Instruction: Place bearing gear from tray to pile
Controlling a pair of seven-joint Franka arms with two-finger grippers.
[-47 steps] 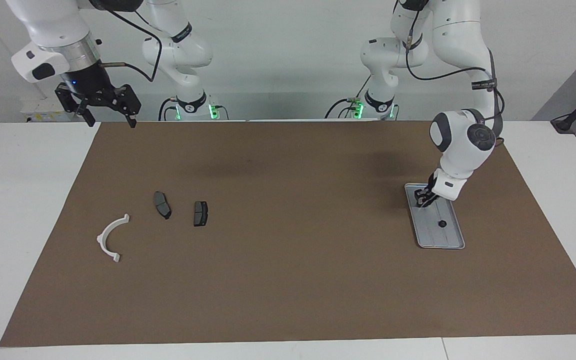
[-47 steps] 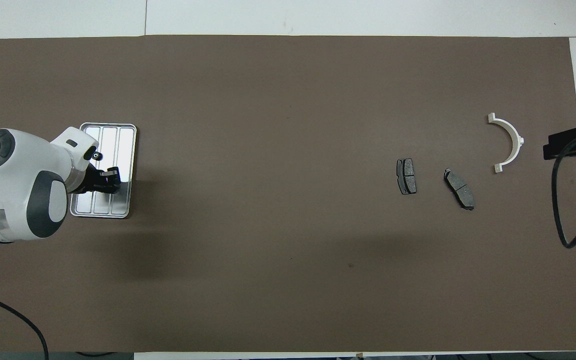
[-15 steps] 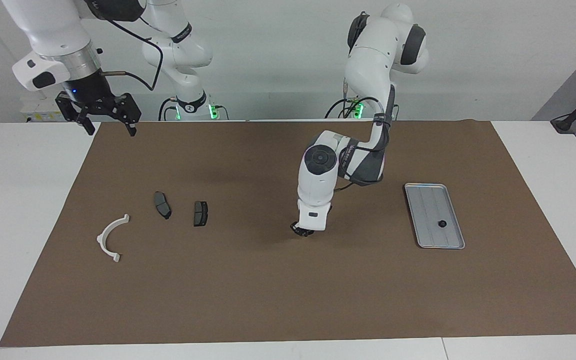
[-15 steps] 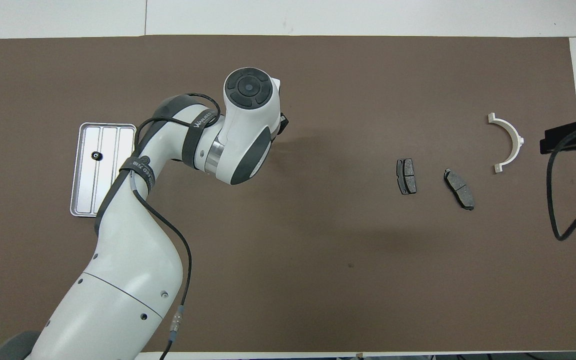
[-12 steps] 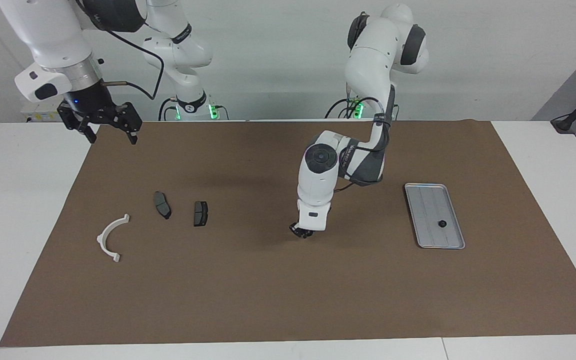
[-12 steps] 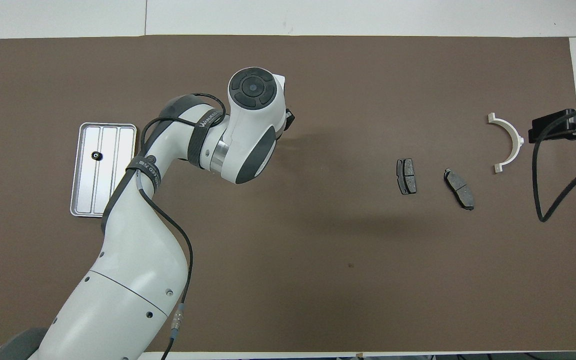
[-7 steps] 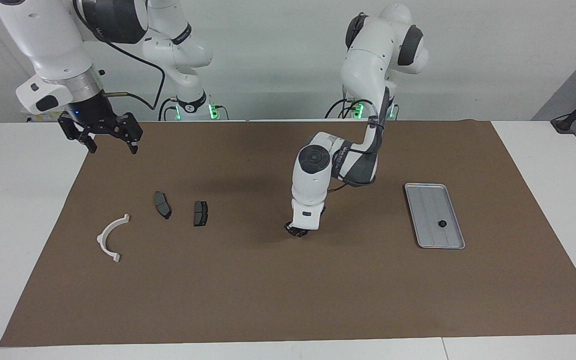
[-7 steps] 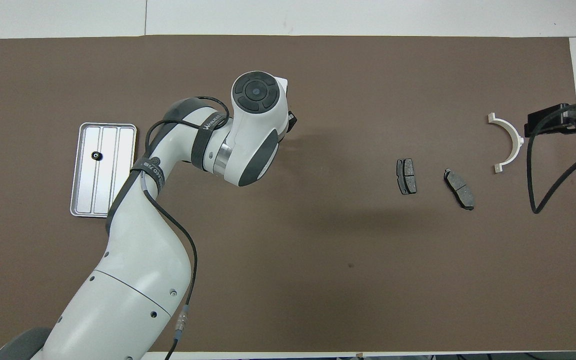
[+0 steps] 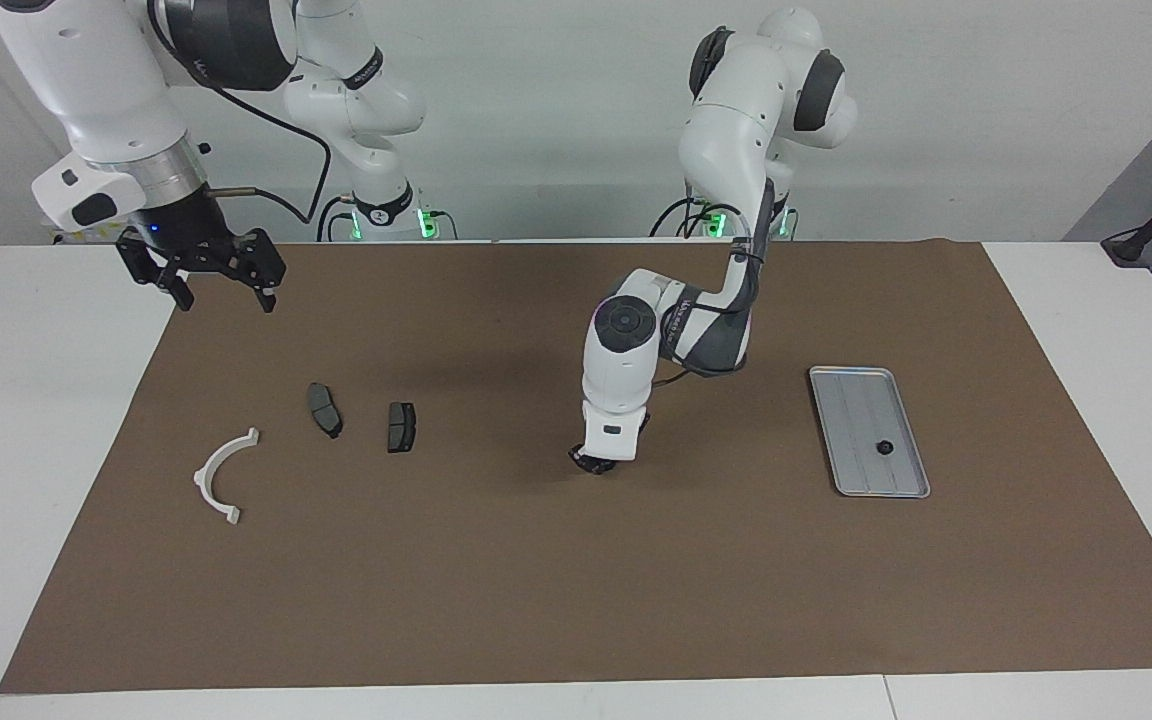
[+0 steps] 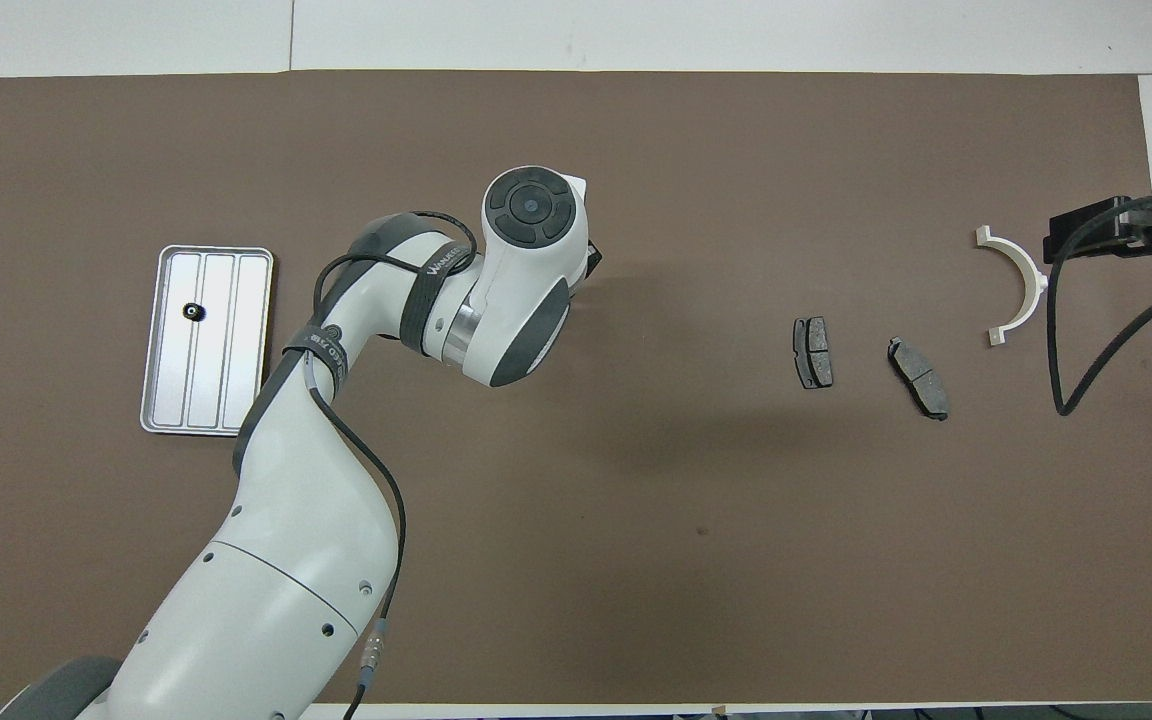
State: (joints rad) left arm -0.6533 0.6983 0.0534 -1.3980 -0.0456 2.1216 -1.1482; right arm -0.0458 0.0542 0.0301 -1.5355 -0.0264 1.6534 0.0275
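A small black bearing gear [image 9: 883, 447] [image 10: 194, 311] lies in the silver ridged tray [image 9: 851, 385] [image 10: 236, 300] toward the left arm's end of the table. My left gripper [image 9: 591, 462] hangs low over the middle of the mat, between tray and pile, with my wrist hiding most of it in the overhead view. Whether it holds anything does not show. The pile is a white half-ring bracket [image 9: 224, 473] [image 10: 1016, 285] and two dark brake pads [image 9: 325, 409] [image 9: 401, 426]. My right gripper [image 9: 224, 295] hangs open and empty over the mat's edge beside the pile.
A brown mat [image 9: 576, 600] covers most of the white table. The left arm's elbow and forearm [image 10: 286, 520] stretch over the mat between its base and the middle. A black cable [image 10: 1086, 330] trails from the right wrist near the bracket.
The left arm left the tray and crossed to the mat's middle, then edged slightly toward the pile. The right gripper came lower and moved in over the mat's edge. The gear on the tray stayed put.
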